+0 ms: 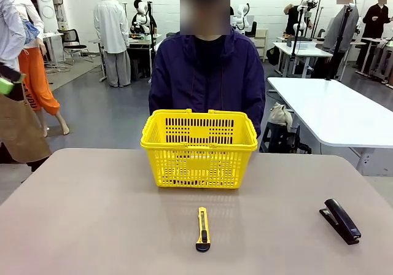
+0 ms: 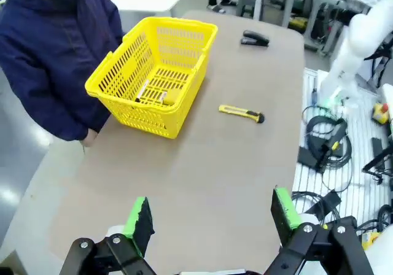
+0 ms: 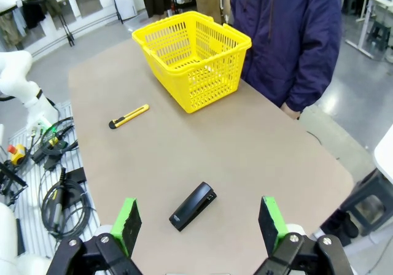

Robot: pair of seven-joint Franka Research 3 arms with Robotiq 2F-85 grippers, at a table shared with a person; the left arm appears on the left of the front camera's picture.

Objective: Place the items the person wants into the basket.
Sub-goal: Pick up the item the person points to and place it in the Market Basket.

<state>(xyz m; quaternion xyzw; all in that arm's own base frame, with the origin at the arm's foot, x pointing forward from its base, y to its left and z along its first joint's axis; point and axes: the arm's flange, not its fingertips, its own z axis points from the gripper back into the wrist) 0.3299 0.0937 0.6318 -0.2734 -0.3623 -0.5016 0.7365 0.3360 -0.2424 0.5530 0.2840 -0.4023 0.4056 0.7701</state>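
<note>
Above the near end of the table, the left gripper [image 2: 209,226] hangs with its 2 green pads spread wide and nothing between them; the right gripper [image 3: 199,224] is likewise spread and empty over the other side. Outward from them, the utility knife [image 1: 202,228] lies mid-table and the stapler [image 1: 342,221] toward the robot's right, both apart from the basket [image 1: 199,148], which stands at the far edge just in front of the person [image 1: 208,78].

Judging by what remains on the table, the wanted items look to be in already, so the sound course is to hold both arms high and clear and leave knife and stapler alone.

Looking down into the basket, the left wrist view shows a yellow tape measure [image 2: 170,97] beside a white marker [image 2: 143,89]; the front view's grid wall hides them. I cannot make out the pen.
</note>
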